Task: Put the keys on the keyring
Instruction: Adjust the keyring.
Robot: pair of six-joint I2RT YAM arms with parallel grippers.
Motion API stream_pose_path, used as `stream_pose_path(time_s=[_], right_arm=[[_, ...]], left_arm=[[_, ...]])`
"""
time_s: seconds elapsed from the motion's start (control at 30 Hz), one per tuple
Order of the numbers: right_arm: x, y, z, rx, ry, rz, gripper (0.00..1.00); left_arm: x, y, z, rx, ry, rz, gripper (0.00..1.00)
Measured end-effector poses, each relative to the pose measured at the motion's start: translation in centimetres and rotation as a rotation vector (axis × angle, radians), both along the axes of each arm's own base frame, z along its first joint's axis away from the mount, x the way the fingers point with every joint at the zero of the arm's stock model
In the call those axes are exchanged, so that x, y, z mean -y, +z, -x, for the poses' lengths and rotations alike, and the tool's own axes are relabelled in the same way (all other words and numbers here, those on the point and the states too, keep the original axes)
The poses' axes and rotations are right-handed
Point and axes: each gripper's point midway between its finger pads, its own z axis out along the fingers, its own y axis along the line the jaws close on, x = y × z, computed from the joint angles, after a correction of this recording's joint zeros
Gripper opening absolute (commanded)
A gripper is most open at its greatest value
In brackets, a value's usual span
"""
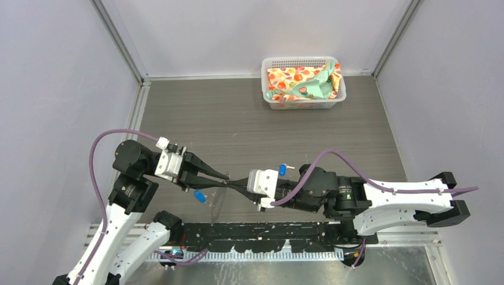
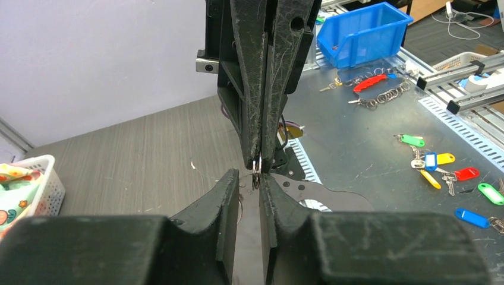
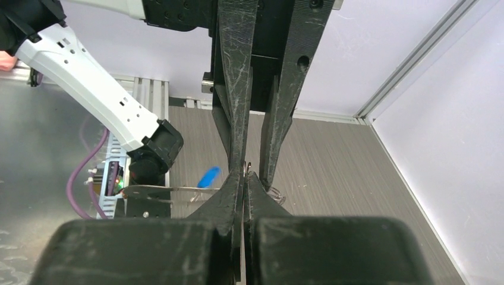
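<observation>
Just ahead of the bases, held off the worktop (image 1: 249,127): keyring (image 1: 217,200), one blue key (image 1: 199,196) just beside its left edge. Pinched in the right pincer (image 3: 243,181), jaws pressed together; left pincer (image 2: 249,183) narrowly spread, tip to tip. Beyond, second blue key (image 1: 282,169) by the right wrist. Farthest, white basket (image 1: 270,101).

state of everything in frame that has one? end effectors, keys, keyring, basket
Left end effector: open, tips flanking the right's.
Right end effector: shut on the keyring.
Key by left arm: beside keyring; threaded or not, cannot tell.
Key by right arm: lying apart from keyring.
Basket: holds cloth.
</observation>
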Motion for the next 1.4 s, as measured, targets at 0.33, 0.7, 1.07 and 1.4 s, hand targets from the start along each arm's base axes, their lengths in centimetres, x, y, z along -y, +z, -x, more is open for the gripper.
stream_pose_path(time_s=[0.33,0.7,1.07,1.4], right_arm=[[0.1,0.5,-0.6,0.003,-0.033,-0.025,0.10],[2.5,-0.2,-0.2,-0.056,-0.020,0.025,0.65],[6.7,2.3,-1.6,-0.050,-0.102,0.033,0.61],[4.3,-1.6,-1.7,-0.006,-0.103,0.219,0.53]], left_arm=[[0.0,0.3,-0.5,0.014,0.061,0.025,0.01],[0.0,-1.1,-1.7,0.176,0.108,0.027,0.00],[-0.5,-1.2,-1.4,0.499,0.084,0.048,0.00],[-0.6,-1.2,-1.2,0.586,0.074,0.060,0.00]])
